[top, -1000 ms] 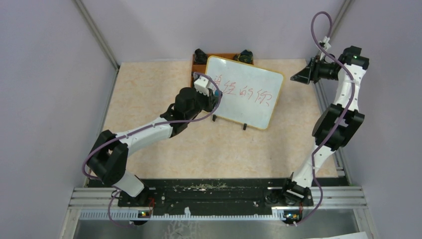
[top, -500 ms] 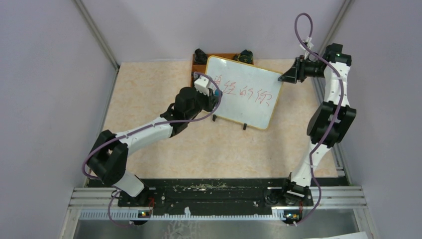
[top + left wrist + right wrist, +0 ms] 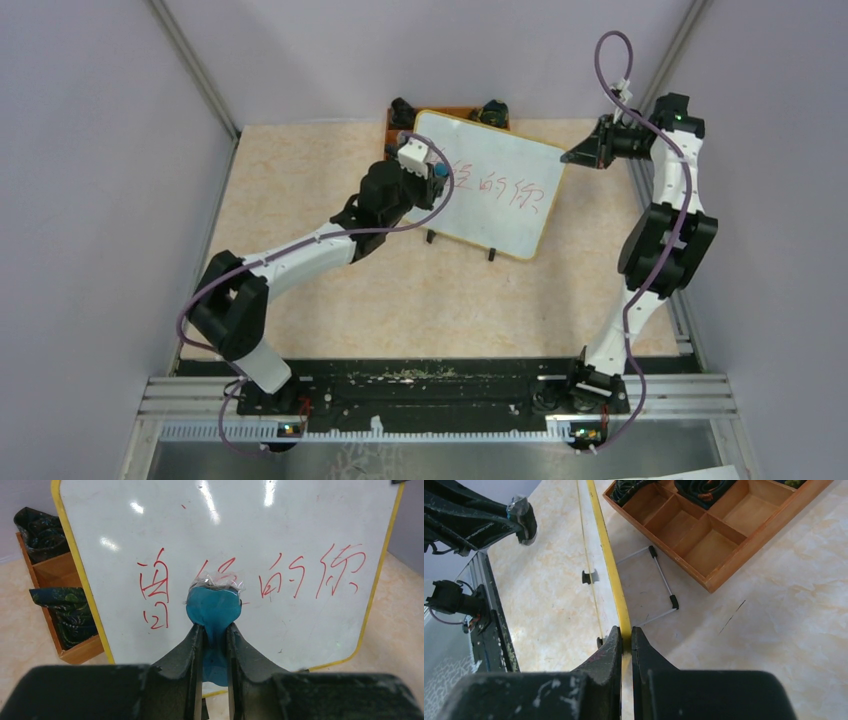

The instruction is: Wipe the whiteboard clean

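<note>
Blue, with something clear and crinkled over its tip, the eraser (image 3: 213,607) is clamped between the narrow-set fingers of the left pincer (image 3: 214,628). Its front end is just short of the whiteboard (image 3: 280,525), over the second of the red characters (image 3: 155,587). The right pincer (image 3: 625,634) is closed on the board's yellow frame (image 3: 611,565) at its right edge, seemingly to steady it. The board stands tilted toward the far side of the counter (image 3: 784,610), just in front of the orange-brown tray (image 3: 704,535), whose compartments hold a few dark items.

By my reading the job has barely begun. Four characters can be made out in the left wrist view. The first, third and fourth are whole and crisp, while the second is partly hidden behind the eraser, so I cannot tell whether any of it has been rubbed away. No smeared or cleared patch shows on the white surface. Nearly all the wiping is left to do: the whole row, from the left character across to the right one.
</note>
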